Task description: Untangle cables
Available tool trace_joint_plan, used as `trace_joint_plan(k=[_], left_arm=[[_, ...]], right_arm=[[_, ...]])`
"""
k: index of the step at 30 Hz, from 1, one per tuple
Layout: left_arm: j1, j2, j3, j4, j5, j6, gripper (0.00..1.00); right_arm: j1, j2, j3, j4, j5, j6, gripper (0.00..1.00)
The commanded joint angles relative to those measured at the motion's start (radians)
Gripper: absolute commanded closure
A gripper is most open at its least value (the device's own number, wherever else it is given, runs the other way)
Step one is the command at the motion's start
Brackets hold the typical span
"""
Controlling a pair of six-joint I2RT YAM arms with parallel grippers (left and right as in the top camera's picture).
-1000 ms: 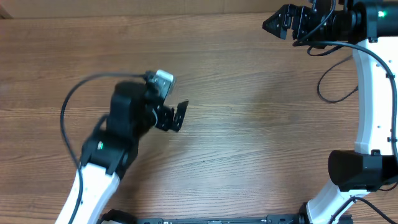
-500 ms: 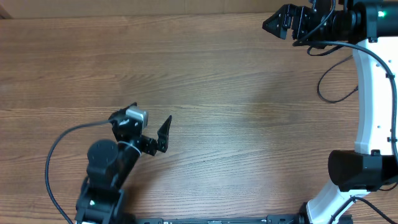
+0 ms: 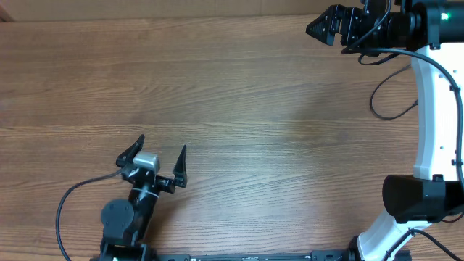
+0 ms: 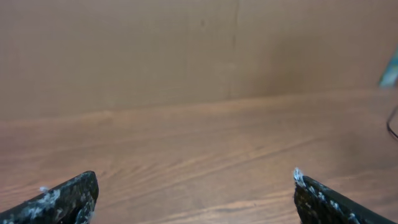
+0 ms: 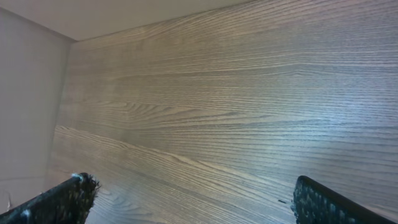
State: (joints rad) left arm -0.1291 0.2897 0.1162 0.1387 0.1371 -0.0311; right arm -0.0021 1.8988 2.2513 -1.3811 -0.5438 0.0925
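Note:
No plugs show in any view; a thin black cord loops by the right arm. My left gripper (image 3: 160,145) is open and empty, high over the wooden table (image 3: 246,123) near the front left. In the left wrist view its two fingertips (image 4: 193,180) frame bare wood and a brown wall behind. My right gripper (image 3: 320,22) is at the far right back edge, open and empty. The right wrist view shows its fingertips (image 5: 191,182) above bare wood grain.
A thick black arm cable (image 3: 64,210) loops beside the left arm at the front left. Another thick arm cable (image 3: 383,94) hangs by the white right arm (image 3: 435,123). A brown wall (image 4: 186,50) stands behind the table.
My left arm has pulled back from the table's middle left toward the front edge, and its fingers now point to the back. The right arm has not moved.

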Motion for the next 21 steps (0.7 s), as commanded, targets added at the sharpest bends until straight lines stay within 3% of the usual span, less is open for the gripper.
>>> trace_joint_plan(k=[1,8,12,21], left_arm=[[0.009,-0.087,-0.069,0.035,-0.014,0.003,0.0],[0.012,-0.285,-0.111,-0.016,-0.014,0.044,0.0],[0.013,-0.287,-0.111,0.002,-0.016,0.067,0.0],[0.013,-0.287,-0.111,-0.089,-0.013,0.285,0.0]], right_arm=[[-0.004,-0.018,0.007,0.002,-0.008,-0.008,0.0],[-0.004,-0.018,0.007,0.002,-0.008,-0.008,0.0],[-0.004,-0.018,0.007,0.002,-0.008,-0.008,0.0],[-0.004,-0.018,0.007,0.002,-0.008,-0.008,0.0]])
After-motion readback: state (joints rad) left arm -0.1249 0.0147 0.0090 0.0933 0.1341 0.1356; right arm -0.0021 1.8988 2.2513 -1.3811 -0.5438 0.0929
